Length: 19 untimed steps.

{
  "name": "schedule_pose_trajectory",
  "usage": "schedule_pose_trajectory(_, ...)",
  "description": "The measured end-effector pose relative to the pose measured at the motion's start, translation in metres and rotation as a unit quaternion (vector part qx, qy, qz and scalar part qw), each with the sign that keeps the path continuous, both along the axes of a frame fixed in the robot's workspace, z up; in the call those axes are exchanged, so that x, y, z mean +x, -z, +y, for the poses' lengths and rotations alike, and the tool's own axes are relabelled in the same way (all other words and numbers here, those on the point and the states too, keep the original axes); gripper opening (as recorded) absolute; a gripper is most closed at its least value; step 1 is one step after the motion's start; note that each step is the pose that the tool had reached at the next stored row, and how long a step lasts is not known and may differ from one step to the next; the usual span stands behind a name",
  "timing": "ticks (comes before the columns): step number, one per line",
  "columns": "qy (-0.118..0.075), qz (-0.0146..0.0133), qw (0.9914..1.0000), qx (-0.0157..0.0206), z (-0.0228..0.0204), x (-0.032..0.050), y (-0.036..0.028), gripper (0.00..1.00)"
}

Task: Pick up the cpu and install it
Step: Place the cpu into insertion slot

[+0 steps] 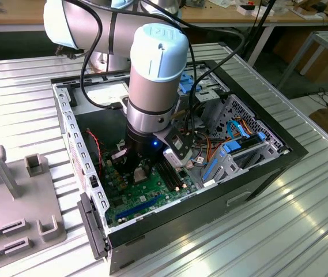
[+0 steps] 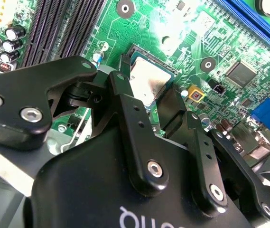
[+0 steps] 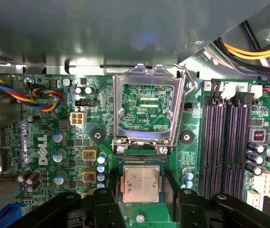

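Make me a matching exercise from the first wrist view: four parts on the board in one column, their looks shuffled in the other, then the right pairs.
Parts:
1. cpu
2. socket frame
3. memory slots
4. four-pin connector

Looks:
A. long, dark, side by side
B. small and white
C. flat square with a dull silver-grey top
D. silver metal, hollow in the middle

Pairs: 1-C, 2-D, 3-A, 4-B
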<state>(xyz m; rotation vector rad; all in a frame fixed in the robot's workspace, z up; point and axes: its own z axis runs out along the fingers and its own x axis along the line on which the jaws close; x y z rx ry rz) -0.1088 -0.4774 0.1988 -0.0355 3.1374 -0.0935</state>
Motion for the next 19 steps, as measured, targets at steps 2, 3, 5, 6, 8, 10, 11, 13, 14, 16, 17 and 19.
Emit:
schedule_pose_trajectory(2,0.0,0.0,1.0,-0.0002,0.0001,0.0,-0.0001,0.47)
schedule_pose_trajectory(3,0.0,-0.0001,1.0,-0.0002,0.0001,-0.0001,-0.0001,0.47)
schedule_pose_trajectory(5,0.0,0.0,1.0,-0.0002,0.0002,-0.0001,-0.0001,0.47)
schedule_pose_trajectory(6,0.001,0.0,1.0,-0.0002,0.0002,0.0,-0.0002,0.47)
schedule_pose_trajectory(8,0.003,0.0,0.99999,-0.0002,0.0003,0.0001,-0.0002,0.47)
schedule_pose_trajectory(10,0.007,0.0,0.99998,-0.0002,0.0003,0.0002,-0.0002,0.47)
schedule_pose_trajectory(11,0.007,0.0,0.99997,-0.0002,0.0002,0.0003,-0.0001,0.47)
schedule_pose_trajectory(13,0.007,0.0,0.99997,-0.0002,0.0003,0.0003,-0.0001,0.47)
schedule_pose_trajectory(14,0.007,0.0,0.99997,-0.0002,0.0002,0.0005,-0.0001,0.47)
schedule_pose_trajectory(16,0.007,0.0,0.99997,-0.0002,0.0002,0.0006,-0.0001,0.47)
schedule_pose_trajectory(17,0.007,0.0,0.99997,-0.0002,0.0002,0.0006,-0.0002,0.47)
schedule_pose_trajectory(19,0.007,0.0,0.99998,-0.0002,0.0003,0.0007,-0.0001,0.47)
